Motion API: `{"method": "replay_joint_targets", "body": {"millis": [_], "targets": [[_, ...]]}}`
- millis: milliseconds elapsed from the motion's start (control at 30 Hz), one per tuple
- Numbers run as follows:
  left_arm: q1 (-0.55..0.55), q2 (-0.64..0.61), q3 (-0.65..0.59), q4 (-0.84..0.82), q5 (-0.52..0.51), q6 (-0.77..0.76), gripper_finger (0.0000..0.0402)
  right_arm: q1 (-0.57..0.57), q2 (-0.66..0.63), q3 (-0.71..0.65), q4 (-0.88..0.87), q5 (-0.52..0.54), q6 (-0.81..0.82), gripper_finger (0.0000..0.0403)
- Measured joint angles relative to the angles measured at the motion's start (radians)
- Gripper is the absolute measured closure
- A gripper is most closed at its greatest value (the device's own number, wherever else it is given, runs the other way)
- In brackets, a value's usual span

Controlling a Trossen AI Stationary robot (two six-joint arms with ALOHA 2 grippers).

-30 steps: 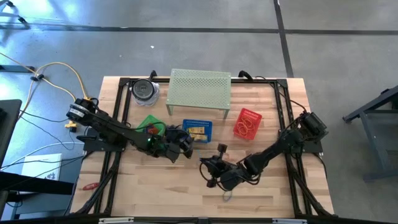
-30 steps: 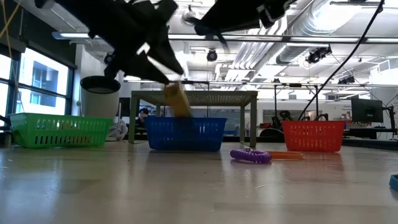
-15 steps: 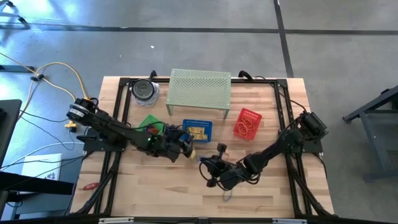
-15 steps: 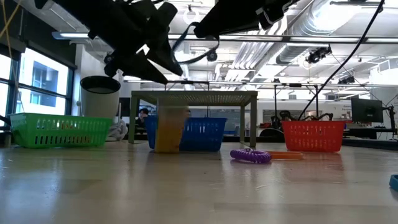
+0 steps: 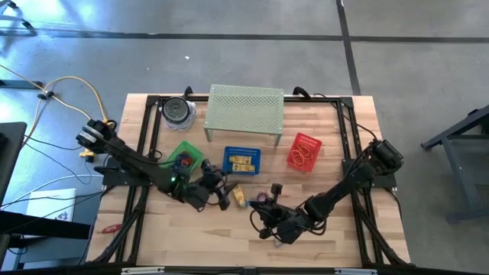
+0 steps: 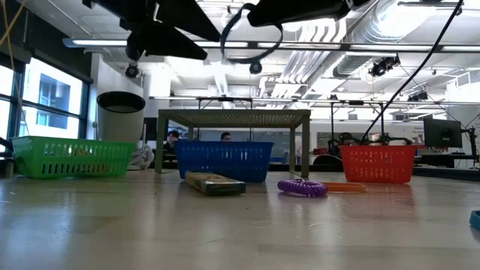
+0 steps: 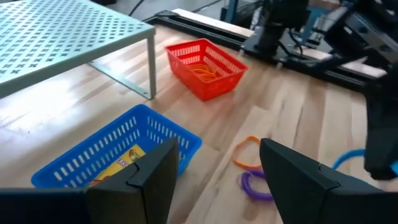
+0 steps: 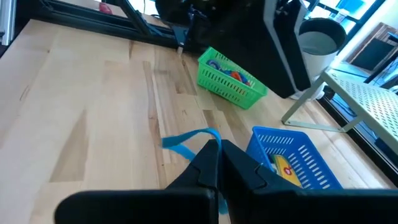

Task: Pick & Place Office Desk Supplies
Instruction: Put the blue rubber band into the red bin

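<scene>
Yellow block loose on table, outside blue basket.
L pincer open, empty above it; R pincer pinching blue loop — may slip mid-carry.

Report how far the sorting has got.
Done: blocks in the blue basket, bands in the red basket. In hand: right end effector grips a blue loop; left end effector open, empty. Left: yellow block, purple loop, orange band on the table.
</scene>
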Motion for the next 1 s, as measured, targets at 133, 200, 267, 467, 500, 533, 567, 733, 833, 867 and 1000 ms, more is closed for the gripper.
{"method": "replay_joint_targets", "body": {"millis": [133,200,267,467,500,533,567,733,833,867,1000], "targets": [[-0.018,0.000,0.000,0.000,0.000,0.011,0.0183,0.000,0.000,0.000,0.000,0.000,0.001,0.0400],[-0.026,0.000,0.000,0.001,0.000,0.011,0.0183,0.000,0.000,0.000,0.000,0.000,0.005,0.0400],[-0.036,0.000,0.000,0.000,0.002,0.011,0.0183,0.000,0.000,0.000,0.000,0.000,0.006,0.0400],[-0.053,0.000,0.000,0.001,0.055,0.011,0.0183,0.006,0.000,0.000,-0.023,0.002,0.008,0.0400],[-0.055,0.000,0.000,0.000,0.060,0.011,0.0183,0.009,0.000,0.000,-0.031,0.003,0.008,0.0400],[-0.056,0.000,0.000,0.000,0.065,0.011,0.0183,0.012,0.000,0.000,-0.037,0.005,0.009,0.0400],[-0.056,0.000,0.000,0.000,0.070,0.011,0.0183,0.014,0.000,0.000,-0.043,0.010,0.009,0.0400],[-0.056,0.000,0.000,0.000,0.074,0.009,0.0183,0.038,-0.003,0.000,-0.094,0.096,0.009,0.0400],[-0.056,0.000,0.000,0.000,0.077,-0.017,0.0183,0.052,-0.015,0.000,-0.127,0.114,0.034,0.0400],[-0.056,0.001,0.000,0.000,0.081,-0.025,0.0183,0.053,-0.017,0.000,-0.133,0.115,0.045,0.0400],[-0.046,0.001,0.000,0.000,0.179,-0.040,0.0183,0.063,-0.017,-0.001,-0.185,0.141,0.089,0.0400]]}}
